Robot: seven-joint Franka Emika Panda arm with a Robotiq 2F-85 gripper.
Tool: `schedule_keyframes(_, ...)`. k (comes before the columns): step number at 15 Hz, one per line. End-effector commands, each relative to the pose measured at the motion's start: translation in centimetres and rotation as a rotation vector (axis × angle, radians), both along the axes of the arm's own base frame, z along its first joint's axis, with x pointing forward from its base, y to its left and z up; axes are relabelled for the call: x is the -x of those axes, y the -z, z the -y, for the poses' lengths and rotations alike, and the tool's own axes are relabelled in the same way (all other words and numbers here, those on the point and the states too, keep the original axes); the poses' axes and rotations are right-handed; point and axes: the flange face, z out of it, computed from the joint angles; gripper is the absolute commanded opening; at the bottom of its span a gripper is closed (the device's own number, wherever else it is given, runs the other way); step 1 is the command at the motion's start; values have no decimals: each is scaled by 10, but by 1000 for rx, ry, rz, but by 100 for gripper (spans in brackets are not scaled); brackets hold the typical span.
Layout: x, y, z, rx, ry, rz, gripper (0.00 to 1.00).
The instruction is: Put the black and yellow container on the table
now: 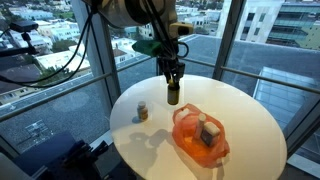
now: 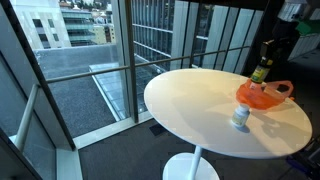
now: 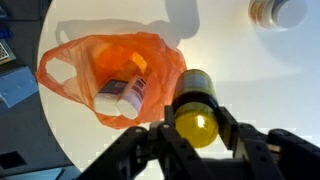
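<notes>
– Tall windows with a city beyond surround a round white table point(image 1: 250, 110). What is the arm doing in an exterior view?
– The gripper point(image 1: 173, 80) reaches down from above, fingers clamped on the black and yellow container point(image 1: 173, 96). The container is upright over the middle of the table. An orange plastic bag point(image 1: 190, 142) lies just beside it with a pale pack point(image 1: 208, 130) inside. A small white-lidded jar point(image 1: 142, 112) stands apart.
– And from the lower exterior camera?
– The container point(image 2: 260, 72) hangs under the gripper point(image 2: 268, 52), above the bag's near edge and well in from the rim of the table point(image 2: 190, 100). Its base does not touch the top. The jar point(image 2: 240, 117) stands nearer the camera.
– The wrist view?
– It looks straight down on the container point(image 3: 195, 105) and its yellow cap, with the gripper point(image 3: 198, 130) pressing from both sides. The bag point(image 3: 70, 65) and pack point(image 3: 125, 95) lie just to one side.
– What could go wrong?
– Released above the surface, this narrow bottle would likely drop, topple and roll off the rim. Set on the bag's crumpled edge, it would probably tilt. A finger catching it while opening could knock it over.
</notes>
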Motion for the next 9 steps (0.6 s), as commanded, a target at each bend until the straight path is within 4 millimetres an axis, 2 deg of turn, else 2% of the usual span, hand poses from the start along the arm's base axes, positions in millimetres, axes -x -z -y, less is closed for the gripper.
schedule_keyframes(1, 12, 13, -17, 11, -33, -33, 20)
schedule_keyframes(9, 36, 70, -22, 4, -55, -123, 20)
